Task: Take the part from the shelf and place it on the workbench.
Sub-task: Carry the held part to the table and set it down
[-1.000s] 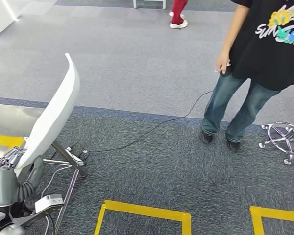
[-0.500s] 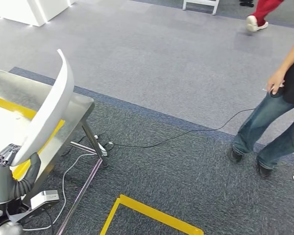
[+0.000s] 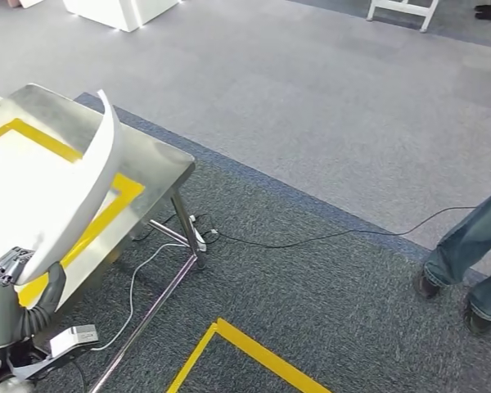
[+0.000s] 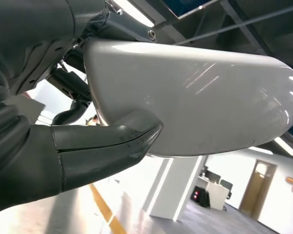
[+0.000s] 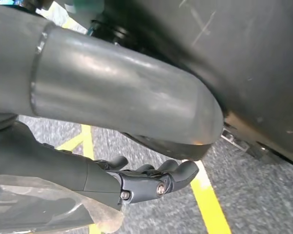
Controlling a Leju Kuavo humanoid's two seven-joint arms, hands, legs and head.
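Glossy curved white part (image 3: 76,192) in left hand (image 3: 8,299)

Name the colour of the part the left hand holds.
White and glossy, the part shows best in the left wrist view.

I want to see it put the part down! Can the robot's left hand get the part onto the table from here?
Probably yes. The left hand grips the white part at its lower end, and the part already hangs over the table. The marked area below it looks bare, so nothing seems to block lowering it.
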